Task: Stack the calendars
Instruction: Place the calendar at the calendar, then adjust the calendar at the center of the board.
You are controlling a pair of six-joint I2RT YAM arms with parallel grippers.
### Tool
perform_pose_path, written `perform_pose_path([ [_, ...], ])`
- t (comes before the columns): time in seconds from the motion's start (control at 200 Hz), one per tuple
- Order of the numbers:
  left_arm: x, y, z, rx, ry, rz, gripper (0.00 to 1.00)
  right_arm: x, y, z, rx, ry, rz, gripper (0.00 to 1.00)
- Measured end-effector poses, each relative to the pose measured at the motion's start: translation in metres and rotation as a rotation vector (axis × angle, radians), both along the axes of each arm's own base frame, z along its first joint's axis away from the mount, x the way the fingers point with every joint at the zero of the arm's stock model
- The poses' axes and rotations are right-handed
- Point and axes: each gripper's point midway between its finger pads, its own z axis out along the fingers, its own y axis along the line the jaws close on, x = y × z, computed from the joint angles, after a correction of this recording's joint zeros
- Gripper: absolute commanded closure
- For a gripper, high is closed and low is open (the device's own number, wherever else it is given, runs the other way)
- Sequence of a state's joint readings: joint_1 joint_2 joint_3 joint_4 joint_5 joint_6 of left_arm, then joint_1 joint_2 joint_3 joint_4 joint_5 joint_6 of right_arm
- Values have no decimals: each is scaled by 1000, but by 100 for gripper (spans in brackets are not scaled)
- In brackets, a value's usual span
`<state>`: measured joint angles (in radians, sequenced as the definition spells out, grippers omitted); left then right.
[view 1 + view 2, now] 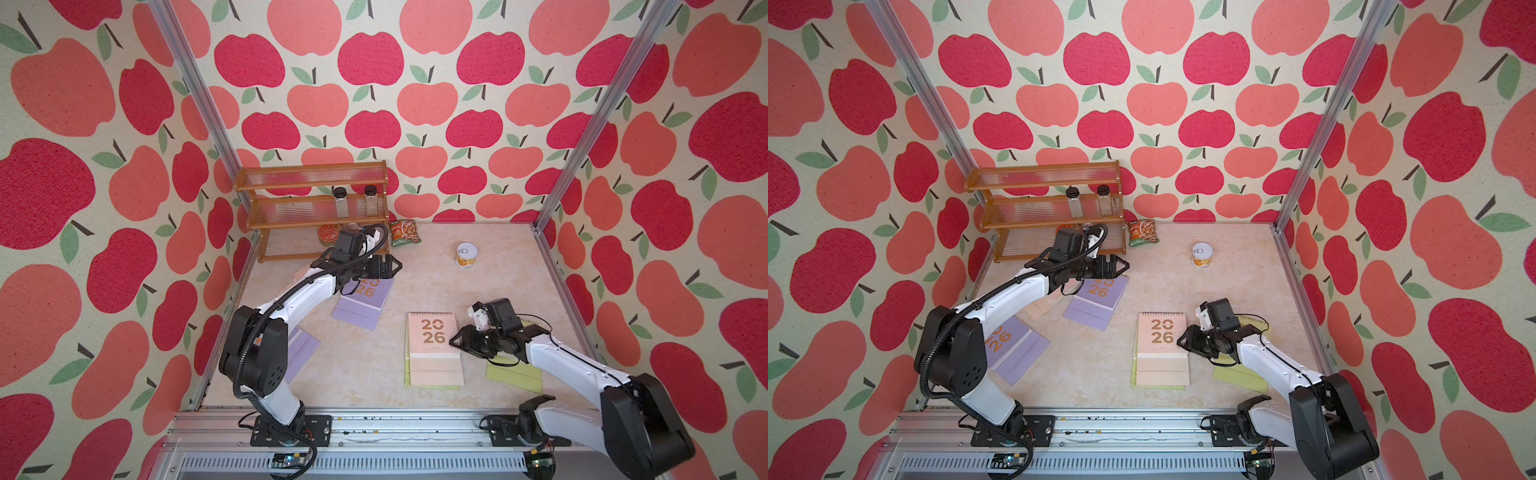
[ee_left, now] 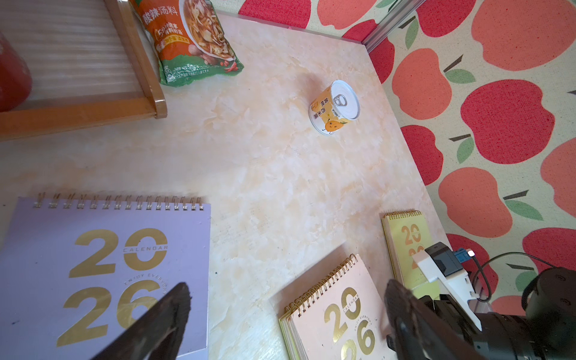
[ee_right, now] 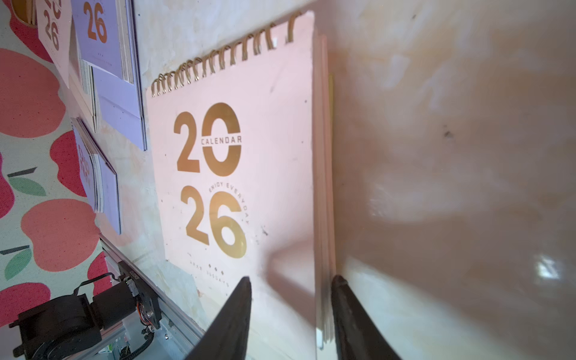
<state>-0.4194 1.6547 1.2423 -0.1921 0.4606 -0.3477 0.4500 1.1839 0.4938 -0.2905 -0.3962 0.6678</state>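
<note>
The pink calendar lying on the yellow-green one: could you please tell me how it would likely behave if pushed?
Lying flat on the yellow-green calendar, the pink calendar would probably slide, not tip. Its spiral binding and layered pages suggest it may flop open if lifted by one edge.

The right arm (image 1: 573, 365) hides most of a yellow-green calendar (image 1: 515, 376) at four o'clock on the table (image 1: 353, 374); a second yellow-green calendar (image 1: 409, 380) (edges only) lies under the pink calendar (image 1: 432, 336).

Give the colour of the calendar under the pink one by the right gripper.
Yellow-green; the lower calendar shows beneath the pink calendar, best in a top view.
</note>
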Motion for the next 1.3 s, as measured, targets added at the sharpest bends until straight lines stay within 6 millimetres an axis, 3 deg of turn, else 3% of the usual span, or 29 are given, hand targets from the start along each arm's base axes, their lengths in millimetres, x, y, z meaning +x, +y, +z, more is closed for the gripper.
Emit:
perform_pose_path([
  [0.5, -14, 4, -20, 18, 50, -7, 6, -5, 7, 1, -24, -12, 36, 54],
  [0.635, -36, 3, -28, 29, 81, -31, 6, -3, 3, -1, -54, -16, 21, 51],
  [0.955, -109, -15, -62, 68, 199, -136, 6, -1, 0, -16, -94, 23, 12, 51],
  [1.3, -149, -33, -96, 113, 313, -199, 7, 5, 12, -19, -86, 13, 36, 52],
])
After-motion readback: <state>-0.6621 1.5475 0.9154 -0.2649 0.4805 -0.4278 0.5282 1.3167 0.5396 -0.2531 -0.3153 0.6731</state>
